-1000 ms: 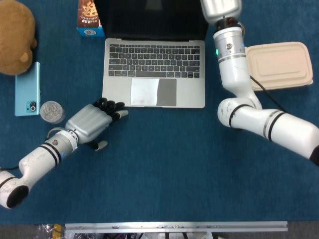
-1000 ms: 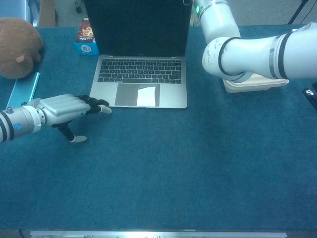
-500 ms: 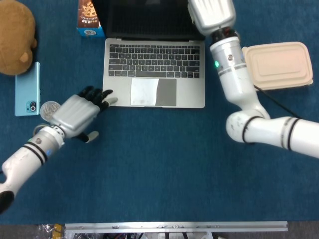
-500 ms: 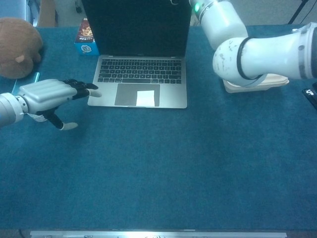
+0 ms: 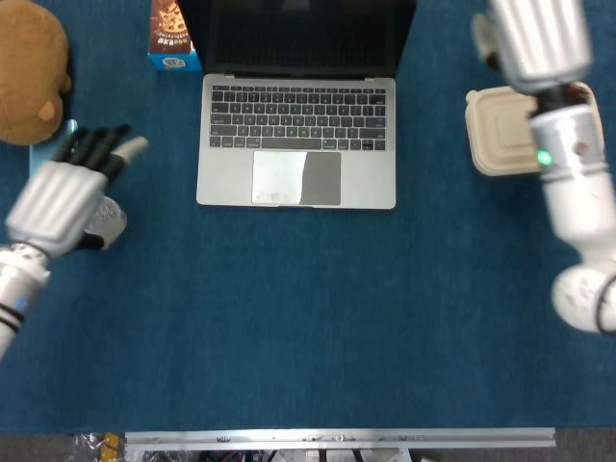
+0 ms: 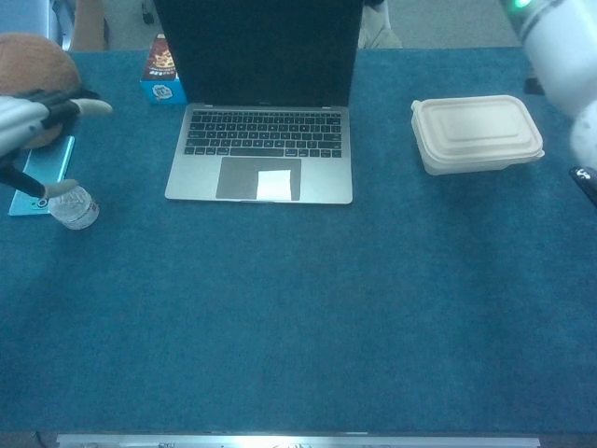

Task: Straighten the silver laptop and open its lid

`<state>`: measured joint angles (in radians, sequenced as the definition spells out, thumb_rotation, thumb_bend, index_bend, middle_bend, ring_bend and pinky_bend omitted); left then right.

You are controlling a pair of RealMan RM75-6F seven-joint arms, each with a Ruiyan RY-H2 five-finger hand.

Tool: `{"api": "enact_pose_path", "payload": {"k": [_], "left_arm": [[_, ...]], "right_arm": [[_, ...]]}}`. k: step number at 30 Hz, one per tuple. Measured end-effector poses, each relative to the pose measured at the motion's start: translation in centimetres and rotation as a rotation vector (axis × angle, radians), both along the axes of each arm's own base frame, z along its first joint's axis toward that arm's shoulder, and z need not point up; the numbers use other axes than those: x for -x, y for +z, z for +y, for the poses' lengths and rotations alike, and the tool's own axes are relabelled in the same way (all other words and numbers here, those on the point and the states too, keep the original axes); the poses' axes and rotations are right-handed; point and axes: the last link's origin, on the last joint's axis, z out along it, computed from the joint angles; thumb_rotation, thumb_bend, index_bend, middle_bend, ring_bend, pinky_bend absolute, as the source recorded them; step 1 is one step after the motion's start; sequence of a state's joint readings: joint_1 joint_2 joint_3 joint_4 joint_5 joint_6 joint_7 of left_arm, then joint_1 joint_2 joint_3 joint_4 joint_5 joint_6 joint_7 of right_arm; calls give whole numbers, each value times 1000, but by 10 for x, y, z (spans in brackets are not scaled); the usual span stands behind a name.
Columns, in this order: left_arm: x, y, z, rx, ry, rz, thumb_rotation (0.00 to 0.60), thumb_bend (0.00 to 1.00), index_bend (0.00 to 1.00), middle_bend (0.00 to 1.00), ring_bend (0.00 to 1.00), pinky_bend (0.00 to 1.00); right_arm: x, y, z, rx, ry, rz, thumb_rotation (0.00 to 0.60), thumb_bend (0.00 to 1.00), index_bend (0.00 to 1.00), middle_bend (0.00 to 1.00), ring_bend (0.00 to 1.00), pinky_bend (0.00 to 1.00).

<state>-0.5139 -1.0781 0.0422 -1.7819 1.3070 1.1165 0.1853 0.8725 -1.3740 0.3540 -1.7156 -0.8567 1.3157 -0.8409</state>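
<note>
Silver laptop (image 5: 296, 135) sitting square on the blue table (image 5: 308, 327), near edge parallel to the table's near edge, lid already up with the dark screen rising at the far side and the keyboard and trackpad fully exposed. Both arms pulled back from it over the last second: left hand (image 5: 60, 197), earlier resting with fingertips at the laptop's near left corner, now swung well off to the left and hovering over the small clear round container (image 6: 73, 209) and the light-blue phone (image 6: 39, 173), clear of the laptop. Fingers extended and slightly spread, clamped on nothing. Right hand only partly seen, at the top right of the head view; the right forearm (image 5: 553, 106) showing at the right edge, lifted away from the lid's far right corner and now over the beige lidded food box (image 6: 478, 133), so finger state there cannot be told. Judged from this: straightening and opening both look done, with the retreat of the two arms reading as the closing move rather than a setup for another contact. Nothing left touching the laptop, so little risk of disturbing its alignment; only hazard worth noting is the left hand passing low near the container and phone. Brown plush toy (image 5: 29, 72) at the far left and small snack box (image 5: 174, 38) beside the screen both apart from the laptop.
</note>
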Motion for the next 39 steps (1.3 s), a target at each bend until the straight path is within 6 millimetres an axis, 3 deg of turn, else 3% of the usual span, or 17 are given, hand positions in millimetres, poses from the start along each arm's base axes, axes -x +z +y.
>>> {"api": "enact_pose_path", "payload": {"k": [7, 11, 17, 26, 39], "left_arm": [[23, 37, -23, -155, 73, -36, 600, 314, 0, 0, 0, 0], [32, 50, -35, -199, 102, -42, 600, 314, 0, 0, 0, 0], [44, 62, -54, -271, 139, -50, 600, 314, 0, 0, 0, 0], [66, 67, -89, -345, 200, -74, 600, 314, 0, 0, 0, 0], [77, 74, -128, -420, 207, -113, 600, 314, 0, 0, 0, 0]], "right_arm": [[63, 36, 45, 28, -76, 31, 600, 387, 0, 19, 0, 30], [101, 41, 79, 14, -126, 0, 600, 387, 0, 19, 0, 30], [137, 47, 123, 20, -158, -51, 600, 387, 0, 19, 0, 30], [165, 47, 168, 30, -195, -65, 600, 387, 0, 19, 0, 30], [190, 43, 192, 41, -266, -88, 600, 387, 0, 19, 0, 30]]}}
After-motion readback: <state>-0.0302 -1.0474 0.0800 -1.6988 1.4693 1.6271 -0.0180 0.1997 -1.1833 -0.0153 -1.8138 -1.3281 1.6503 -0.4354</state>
